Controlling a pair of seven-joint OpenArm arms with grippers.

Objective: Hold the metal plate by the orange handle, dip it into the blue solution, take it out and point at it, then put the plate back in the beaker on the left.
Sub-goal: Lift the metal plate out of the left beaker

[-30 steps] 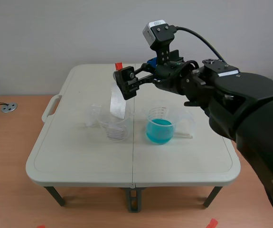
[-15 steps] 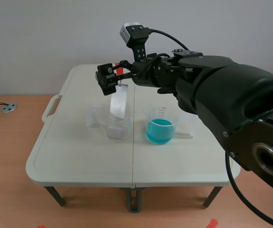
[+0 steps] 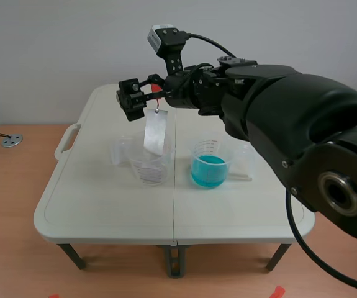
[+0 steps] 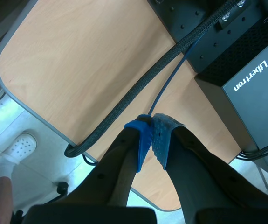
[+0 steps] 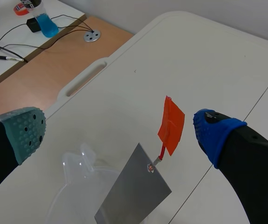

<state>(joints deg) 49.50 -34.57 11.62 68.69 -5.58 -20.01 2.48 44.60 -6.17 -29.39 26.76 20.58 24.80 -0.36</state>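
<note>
Right end effector (image 5: 120, 130) wide open, orange handle (image 5: 172, 123) between, ungripped. Metal plate (image 5: 134, 198) leans in clear beaker (image 3: 148, 166), middle of bench (image 3: 103, 205); blue solution beaker (image 3: 209, 169) beside. Left end effector (image 4: 151, 135) pinched closed, empty.

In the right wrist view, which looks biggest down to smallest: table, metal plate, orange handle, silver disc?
1. table
2. metal plate, partly cut off
3. orange handle
4. silver disc, though it lies farther away, so its true size is unsure

So the right arm (image 3: 277, 118) is raised, stretched past the middle, right gripper (image 5: 120, 130) spread wide; left gripper (image 4: 151, 135) pinched together.
</note>
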